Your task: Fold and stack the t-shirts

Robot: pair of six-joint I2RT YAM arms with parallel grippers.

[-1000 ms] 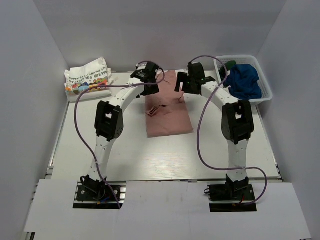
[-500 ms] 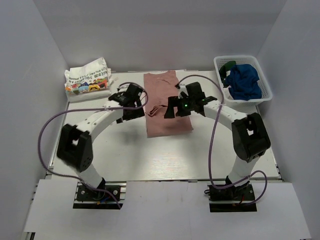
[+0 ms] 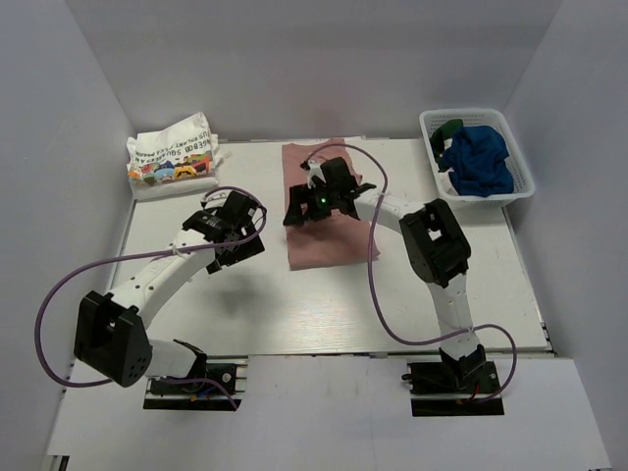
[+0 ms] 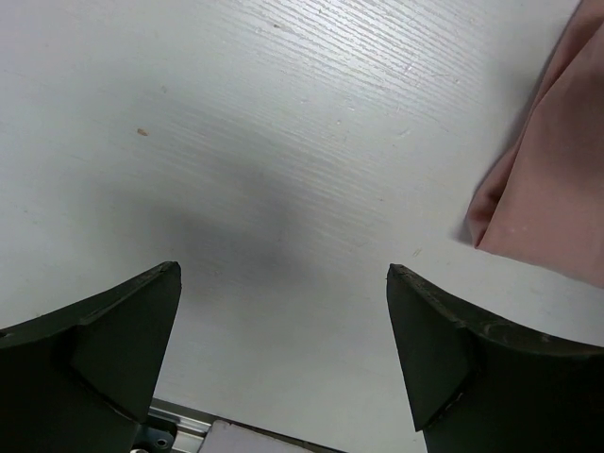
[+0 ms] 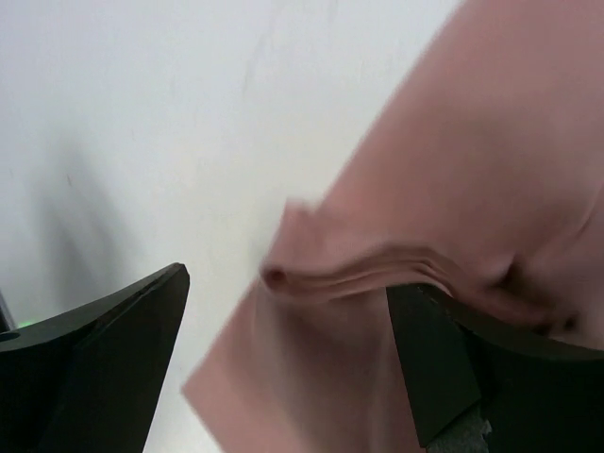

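Note:
A dusty pink t-shirt (image 3: 334, 231) lies partly folded and flat at the middle back of the table. A wrinkled ridge of cloth runs across it. My right gripper (image 3: 300, 210) hovers open over the shirt's left edge; in the right wrist view (image 5: 288, 349) the ridge of pink cloth (image 5: 377, 269) lies between the open fingers, not gripped. My left gripper (image 3: 235, 235) is open and empty over bare table left of the shirt; the left wrist view (image 4: 283, 349) shows the shirt's corner (image 4: 543, 189) at the right. A folded white t-shirt with colourful print (image 3: 172, 157) sits at the back left.
A white mesh basket (image 3: 520, 186) at the back right holds a navy blue t-shirt (image 3: 481, 157) and a dark green one (image 3: 449, 128). White walls close in the table on three sides. Purple cables loop off both arms.
Both arms came down from the shirt's far end. My right gripper swept left across the pink shirt to its left edge. My left gripper moved nearer and left, off the shirt.

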